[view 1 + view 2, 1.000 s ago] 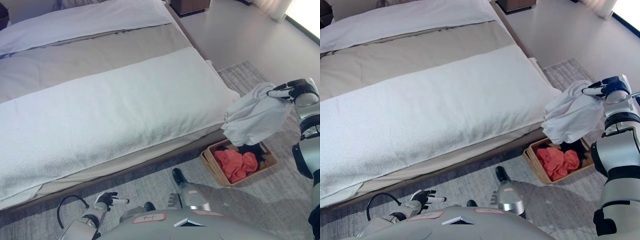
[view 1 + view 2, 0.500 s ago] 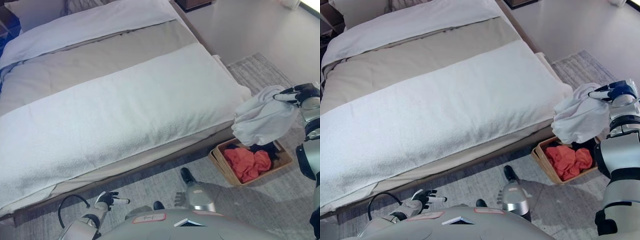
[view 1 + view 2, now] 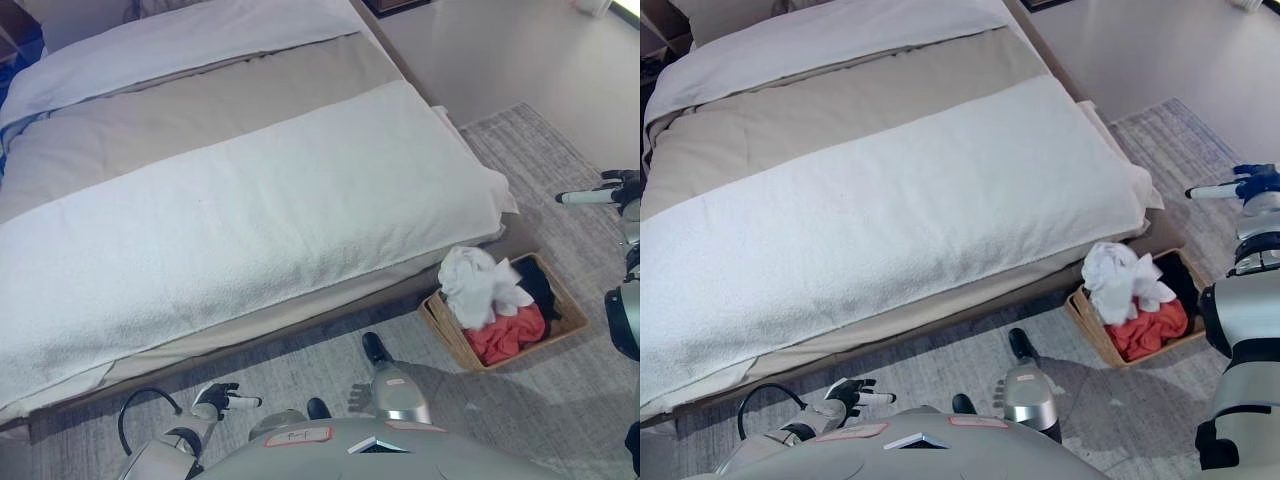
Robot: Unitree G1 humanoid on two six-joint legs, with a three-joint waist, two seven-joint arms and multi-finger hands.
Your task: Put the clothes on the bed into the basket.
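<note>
A white garment point(image 3: 480, 284) lies on top of a red one point(image 3: 508, 338) and a black one point(image 3: 538, 286) in the brown woven basket point(image 3: 440, 321), which stands on the rug by the bed's near right corner. My right hand point(image 3: 600, 194) is raised above and to the right of the basket, fingers straight, holding nothing. My left hand point(image 3: 218, 399) hangs low at the bottom left with relaxed fingers, empty. The bed point(image 3: 220, 190) carries a white blanket, a beige cover and a pillow; I see no loose clothes on it.
A grey patterned rug point(image 3: 560, 400) covers the floor around the basket and along the bed's near side. Pale bare floor point(image 3: 480, 50) lies beyond the bed's right side. A dark bedside cabinet shows at the top edge.
My right hand has opened and let go of the white garment, which dropped into the basket on top of the red and black clothes. The camera shifted slightly.
</note>
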